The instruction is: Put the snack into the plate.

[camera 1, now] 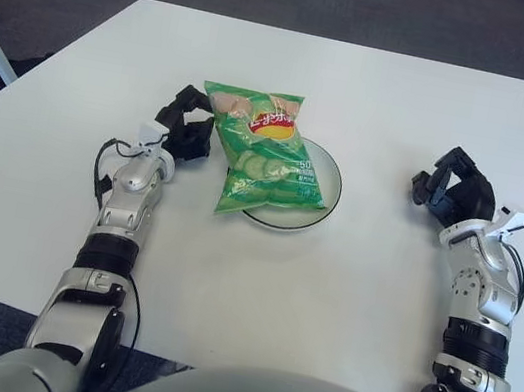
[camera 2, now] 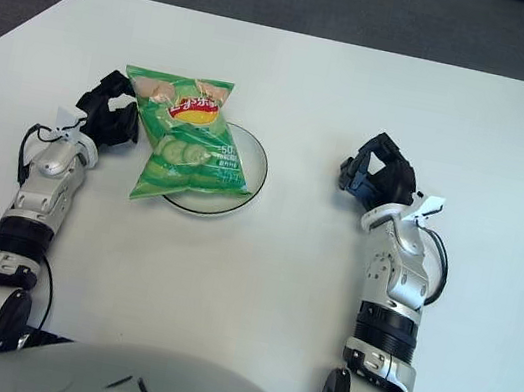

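A green snack bag [camera 1: 263,151] lies flat across a white plate [camera 1: 326,189] in the middle of the table, and its left part hangs over the plate's left rim. My left hand [camera 1: 186,125] is just left of the bag's upper left edge. Its fingers are loosely spread next to the bag and do not grip it. My right hand [camera 1: 454,189] shows to the right of the plate, well apart from it, with relaxed fingers that hold nothing.
The white table [camera 1: 363,82] stretches around the plate. Its far edge runs along the top and its left edge slants down the left side. Dark carpet lies beyond.
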Tool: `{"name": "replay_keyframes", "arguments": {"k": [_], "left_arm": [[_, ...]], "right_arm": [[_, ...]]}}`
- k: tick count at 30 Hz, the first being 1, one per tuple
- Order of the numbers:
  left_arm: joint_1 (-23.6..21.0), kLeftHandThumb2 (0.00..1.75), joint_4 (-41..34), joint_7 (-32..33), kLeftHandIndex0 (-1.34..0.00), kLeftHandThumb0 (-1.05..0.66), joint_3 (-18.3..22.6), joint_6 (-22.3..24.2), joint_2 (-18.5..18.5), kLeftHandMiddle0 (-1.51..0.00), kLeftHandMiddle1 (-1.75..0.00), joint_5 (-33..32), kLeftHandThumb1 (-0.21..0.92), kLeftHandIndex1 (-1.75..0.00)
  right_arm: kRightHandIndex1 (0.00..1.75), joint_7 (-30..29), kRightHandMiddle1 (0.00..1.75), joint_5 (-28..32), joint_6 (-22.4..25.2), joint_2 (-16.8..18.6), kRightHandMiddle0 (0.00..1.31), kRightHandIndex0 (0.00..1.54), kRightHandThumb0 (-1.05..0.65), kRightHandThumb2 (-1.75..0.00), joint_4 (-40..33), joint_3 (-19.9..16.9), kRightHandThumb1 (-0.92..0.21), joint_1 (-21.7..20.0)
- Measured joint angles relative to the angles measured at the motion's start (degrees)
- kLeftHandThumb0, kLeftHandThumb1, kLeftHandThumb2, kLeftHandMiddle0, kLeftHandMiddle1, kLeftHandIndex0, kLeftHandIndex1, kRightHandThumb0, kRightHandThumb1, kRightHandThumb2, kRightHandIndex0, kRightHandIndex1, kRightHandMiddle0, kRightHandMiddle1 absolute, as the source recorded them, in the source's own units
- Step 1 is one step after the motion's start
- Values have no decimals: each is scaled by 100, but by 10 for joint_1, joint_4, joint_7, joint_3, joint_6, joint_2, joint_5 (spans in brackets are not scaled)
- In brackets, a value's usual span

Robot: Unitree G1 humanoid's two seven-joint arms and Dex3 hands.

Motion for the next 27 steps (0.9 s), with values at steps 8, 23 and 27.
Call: {"name": "replay_keyframes", "arguments": {"k": [8, 23, 27], "left_arm": [[2, 89, -6, 0, -36, -39, 0, 4, 0, -107, -175, 1, 65, -175], [-4, 92, 5, -17, -38, -39, -1, 6, -2, -110, -175, -6, 63, -175], [-9, 92, 10, -25, -38, -39, -1, 5, -2, -110, -175, -8, 63, -175]], "right_arm": [[175, -42, 175, -80, -30, -3, 67, 134, -51, -140, -11, 48, -25, 9], [175, -98, 175, -136, 9, -5, 63, 130, -49, -135, -46, 82, -29, 15], [175, -104, 175, -136, 20, -5, 63, 130, -49, -134, -53, 83, -29, 15]]}}
